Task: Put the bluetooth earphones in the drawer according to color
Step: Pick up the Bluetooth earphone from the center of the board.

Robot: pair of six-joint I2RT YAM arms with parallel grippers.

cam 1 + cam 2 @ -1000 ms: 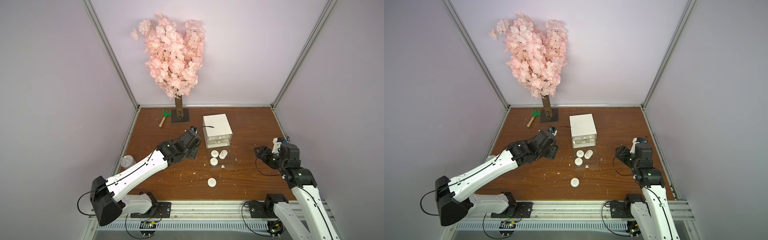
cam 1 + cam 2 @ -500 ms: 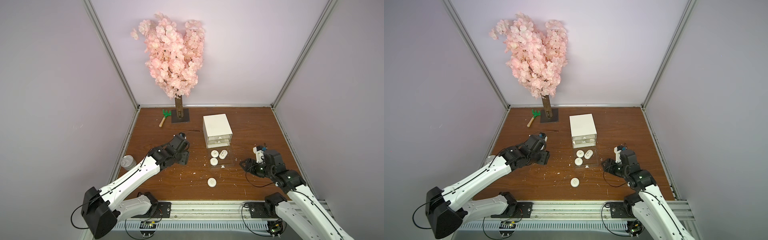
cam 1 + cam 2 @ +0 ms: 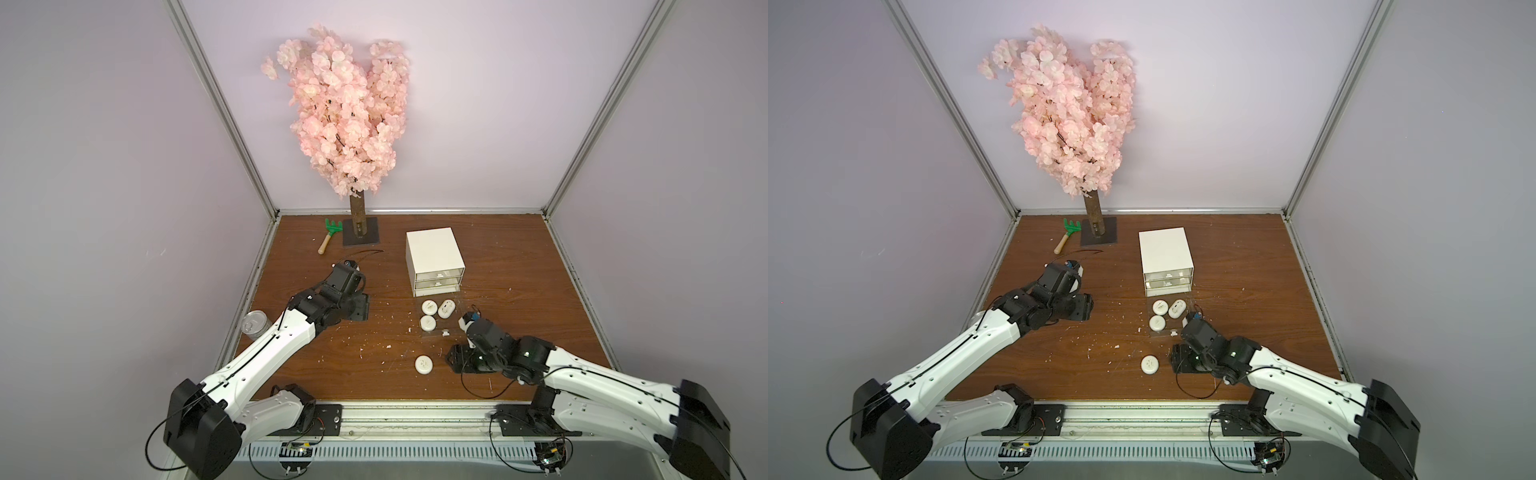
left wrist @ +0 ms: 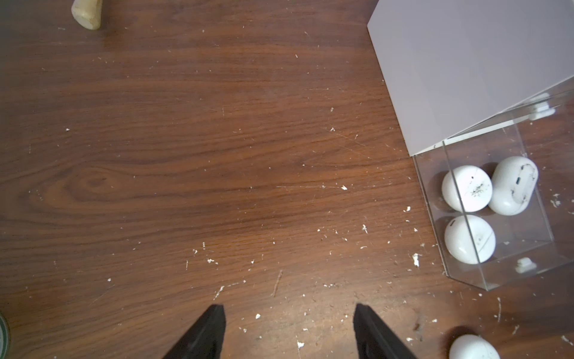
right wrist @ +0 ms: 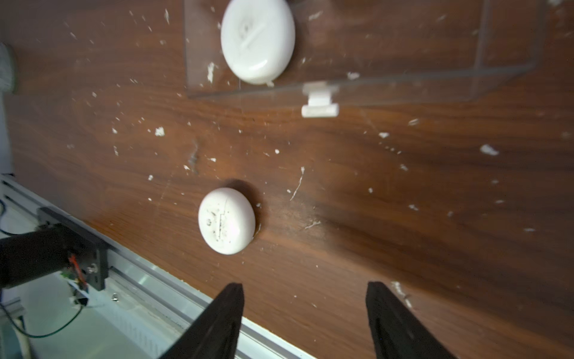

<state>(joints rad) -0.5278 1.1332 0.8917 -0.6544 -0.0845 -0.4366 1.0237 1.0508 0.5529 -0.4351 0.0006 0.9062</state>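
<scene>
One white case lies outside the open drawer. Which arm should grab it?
Right. The right hand, open, hangs just beside the loose white case; the left hand, also open, is farther off across the table.

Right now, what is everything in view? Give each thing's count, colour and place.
earphone cases: three, white, inside the bottom drawer
loose earphone case: one, white, on the table in front of the drawer
cabinet: one, white, mid-table, upper two drawers shut
bottom drawer: one, clear, pulled out
blossom tree: one, pink, back of table
rake: one, green with wooden handle, beside the tree's base
can: one, silver, at the table's edge by the left arm
table: one, brown wood, strewn with white crumbs
left gripper: open, empty, over bare table
right gripper: open, empty, near the loose case
</scene>
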